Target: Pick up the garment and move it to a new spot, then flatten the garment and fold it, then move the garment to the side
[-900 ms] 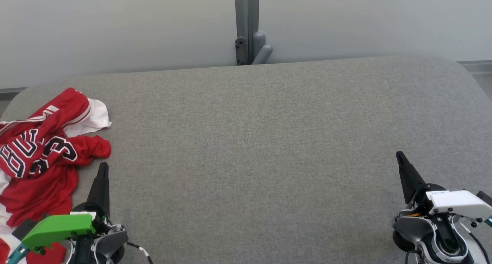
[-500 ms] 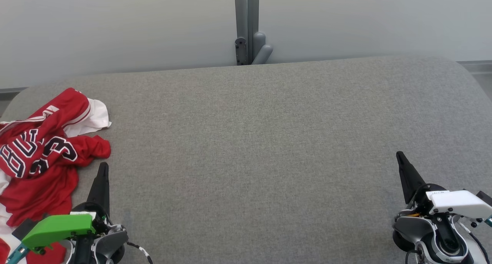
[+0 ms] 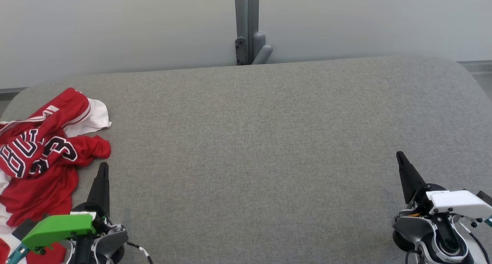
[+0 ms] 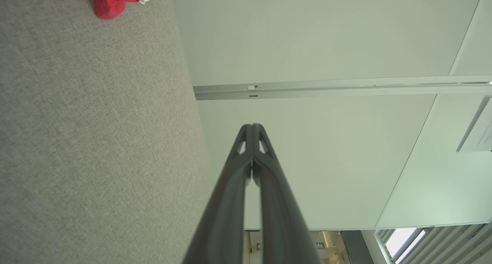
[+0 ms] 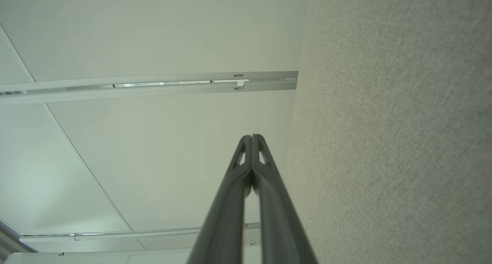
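At left: garment (image 3: 46, 156) heaped | left end effector (image 3: 103, 166) closed | right end effector (image 3: 399, 155) closed

Soft, even white light covers the grey tabletop (image 3: 269, 141) in the head view. It is bright without glare, shadows are faint smudges with no hard edge, and the weave is crisp across the middle. In both wrist views the dark fingers (image 4: 226, 206) are blurred near the bottom edge and sharpen toward their tips. The pale wall (image 5: 153, 160) carries a soft brighter patch at its lower left. A window (image 4: 403, 243) in the left wrist view's lower right corner is blown out white.
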{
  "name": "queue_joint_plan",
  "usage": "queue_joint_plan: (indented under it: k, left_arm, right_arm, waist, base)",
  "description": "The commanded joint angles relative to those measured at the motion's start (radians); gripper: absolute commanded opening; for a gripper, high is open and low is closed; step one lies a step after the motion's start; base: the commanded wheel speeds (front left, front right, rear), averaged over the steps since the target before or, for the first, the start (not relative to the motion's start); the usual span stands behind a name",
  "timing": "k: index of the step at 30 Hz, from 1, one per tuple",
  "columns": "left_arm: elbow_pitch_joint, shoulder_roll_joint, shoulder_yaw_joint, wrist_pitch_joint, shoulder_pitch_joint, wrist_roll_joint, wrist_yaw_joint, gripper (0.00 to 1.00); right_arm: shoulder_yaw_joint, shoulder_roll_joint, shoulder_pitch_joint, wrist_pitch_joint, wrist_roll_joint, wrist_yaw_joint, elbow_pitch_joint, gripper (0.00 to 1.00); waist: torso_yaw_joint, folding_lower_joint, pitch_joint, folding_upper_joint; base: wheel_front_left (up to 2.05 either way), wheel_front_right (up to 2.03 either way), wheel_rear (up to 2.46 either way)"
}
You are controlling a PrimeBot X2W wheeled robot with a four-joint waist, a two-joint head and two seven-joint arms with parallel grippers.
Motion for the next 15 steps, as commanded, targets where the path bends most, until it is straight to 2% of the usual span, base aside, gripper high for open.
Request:
queue_joint_plan:
  k: [1,15]
  left_arm:
    - [-0.003,0.004,0.003,0.002,-0.015,0.002,0.000,0.00]
    - [-0.003,0.004,0.003,0.002,-0.015,0.003,0.000,0.00]
  right_arm:
    - [-0.002,-0.005,-0.009,0.000,0.005,0.000,0.002,0.00]
    - [-0.002,-0.005,-0.009,0.000,0.005,0.000,0.002,0.00]
  waist:
    - [0.000,0.0000,0.000,0.0042]
    - [0.000,0.0000,0.000,0.0042]
  base:
    - [0.00,0.00,0.00]
    - [0.00,0.00,0.00]
